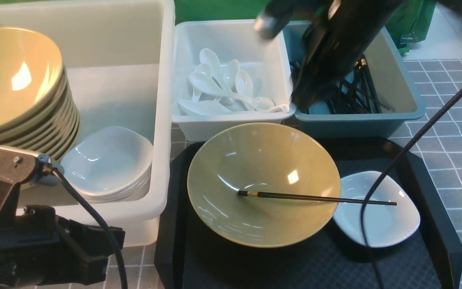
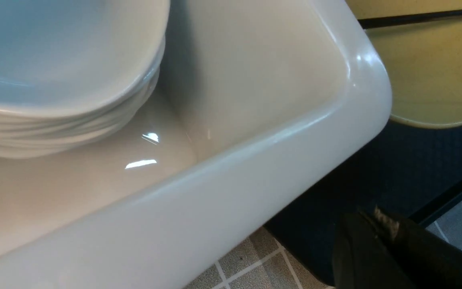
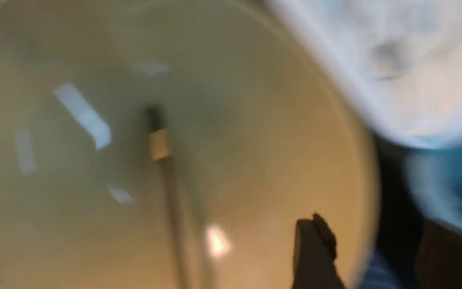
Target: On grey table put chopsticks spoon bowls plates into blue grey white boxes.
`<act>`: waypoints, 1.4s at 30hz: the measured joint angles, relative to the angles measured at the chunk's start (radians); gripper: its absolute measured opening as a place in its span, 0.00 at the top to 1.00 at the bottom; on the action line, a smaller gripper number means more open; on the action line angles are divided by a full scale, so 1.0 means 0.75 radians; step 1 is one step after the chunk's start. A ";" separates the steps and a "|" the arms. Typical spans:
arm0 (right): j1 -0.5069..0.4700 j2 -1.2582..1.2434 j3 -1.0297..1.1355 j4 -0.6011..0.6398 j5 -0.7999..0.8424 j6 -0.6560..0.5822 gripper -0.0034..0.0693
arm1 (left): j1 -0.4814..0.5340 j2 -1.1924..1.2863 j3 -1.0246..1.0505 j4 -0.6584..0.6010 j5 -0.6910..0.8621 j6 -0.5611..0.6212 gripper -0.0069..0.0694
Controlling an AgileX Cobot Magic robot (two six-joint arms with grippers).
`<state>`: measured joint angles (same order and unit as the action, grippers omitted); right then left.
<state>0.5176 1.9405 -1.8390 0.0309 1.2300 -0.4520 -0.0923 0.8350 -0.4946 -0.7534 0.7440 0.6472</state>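
Note:
A tan bowl (image 1: 263,184) sits on the black tray, and one black chopstick (image 1: 315,197) lies from inside it across onto a white plate (image 1: 391,224) beside it. My right gripper (image 3: 375,245) is open and empty. It hovers, blurred, by the bowl's far rim and the front of the blue-grey box (image 1: 399,80), which holds more chopsticks (image 1: 359,96). The white box (image 1: 231,36) holds several spoons (image 1: 222,88). The large white tub (image 1: 162,120) holds stacked bowls (image 1: 14,80) and stacked plates (image 1: 106,160). My left gripper (image 2: 379,218) is shut and empty, just outside the tub's near corner (image 2: 255,160).
The black tray (image 1: 255,265) lies on the grey table (image 1: 455,140), pressed against the tub and both small boxes. A black cable (image 1: 415,140) hangs across the tray's right side over the plate. Green cloth hangs behind the boxes.

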 joint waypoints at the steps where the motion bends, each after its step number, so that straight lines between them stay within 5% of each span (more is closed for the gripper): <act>1: 0.025 0.011 0.025 0.000 0.004 -0.018 0.43 | 0.000 0.000 0.000 0.000 0.000 0.000 0.92; 15: 0.161 0.242 0.096 0.002 -0.007 0.059 0.44 | 0.000 0.001 0.000 0.000 0.013 0.000 0.92; 19: 0.161 0.273 0.096 -0.001 -0.013 0.059 0.51 | 0.000 0.001 0.000 0.000 0.016 0.000 0.92; 23: 0.161 0.276 0.062 -0.001 -0.015 0.063 0.80 | 0.000 0.001 0.000 0.000 0.016 0.000 0.92; 31: 0.140 0.162 -0.102 -0.058 -0.012 0.080 0.82 | 0.000 0.001 0.000 0.000 0.016 0.003 0.92; 42: -0.265 0.084 -0.175 -0.126 -0.892 0.441 0.82 | 0.000 0.001 0.000 0.000 -0.014 0.003 0.92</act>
<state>0.3188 2.0033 -1.9705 -0.0633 0.5613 -0.1210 -0.0923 0.8359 -0.4946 -0.7534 0.7334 0.6495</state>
